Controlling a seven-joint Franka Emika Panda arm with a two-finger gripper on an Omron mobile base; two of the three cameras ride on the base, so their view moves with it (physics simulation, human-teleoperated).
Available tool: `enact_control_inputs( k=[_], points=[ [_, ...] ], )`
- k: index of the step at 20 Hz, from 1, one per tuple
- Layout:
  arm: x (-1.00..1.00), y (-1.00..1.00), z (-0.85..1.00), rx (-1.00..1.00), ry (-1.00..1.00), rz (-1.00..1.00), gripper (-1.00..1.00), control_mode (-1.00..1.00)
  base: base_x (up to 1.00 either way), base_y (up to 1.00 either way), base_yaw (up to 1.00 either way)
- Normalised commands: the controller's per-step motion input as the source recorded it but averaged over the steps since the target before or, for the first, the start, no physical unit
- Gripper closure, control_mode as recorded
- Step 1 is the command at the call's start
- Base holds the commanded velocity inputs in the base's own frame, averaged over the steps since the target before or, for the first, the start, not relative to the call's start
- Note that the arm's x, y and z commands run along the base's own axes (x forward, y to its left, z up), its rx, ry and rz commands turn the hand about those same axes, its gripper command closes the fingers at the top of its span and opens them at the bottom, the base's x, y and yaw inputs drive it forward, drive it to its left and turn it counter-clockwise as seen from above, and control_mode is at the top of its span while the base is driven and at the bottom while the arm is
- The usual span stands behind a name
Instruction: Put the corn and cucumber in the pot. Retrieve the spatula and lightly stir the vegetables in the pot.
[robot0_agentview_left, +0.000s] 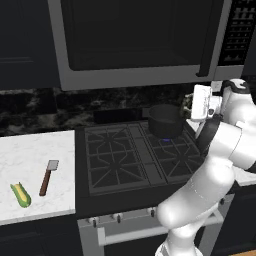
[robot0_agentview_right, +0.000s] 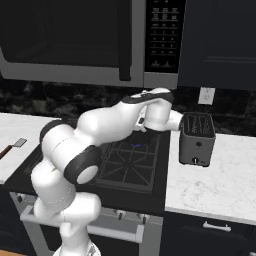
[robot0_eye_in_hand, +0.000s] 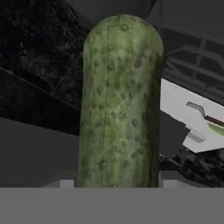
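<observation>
The cucumber (robot0_eye_in_hand: 120, 105), dark olive and bumpy, stands close in the middle of the hand view, running up from between the fingers, with my gripper shut on it. In the left base view my gripper (robot0_agentview_left: 194, 105) hangs just right of the dark round pot (robot0_agentview_left: 165, 120), level with its rim, at the stove's back right burner. The corn (robot0_agentview_left: 21, 195), yellow in green husk, lies on the white counter at the left. Beside it lies the spatula (robot0_agentview_left: 48, 176), grey blade away from me. Spatula (robot0_eye_in_hand: 201, 111) and corn (robot0_eye_in_hand: 216, 128) also show far off in the hand view.
A black gas stove (robot0_agentview_left: 125, 155) with grates fills the middle. A microwave (robot0_agentview_left: 135, 40) hangs low above it. A boxy grey toaster (robot0_agentview_right: 196, 137) stands on the right counter, close to my wrist. My own arm blocks the pot in the right base view.
</observation>
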Motion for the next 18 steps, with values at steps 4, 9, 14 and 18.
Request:
enact_control_inputs(
  k=[4,9,14,18],
  points=[
    [0.59,0.03,-0.06,0.14,0.03,0.11,1.00,-1.00,0.00,0.00,0.00],
    [0.63,0.00,-0.17,0.12,0.04,0.10,1.00,-1.00,0.00,0.00,0.00],
    [0.39,0.00,-0.42,0.01,0.06,0.00,1.00,-1.00,0.00,0.00,0.00],
    [0.00,0.00,-0.46,0.00,0.00,0.00,1.00,-1.00,0.00,0.00,0.00]
  ],
)
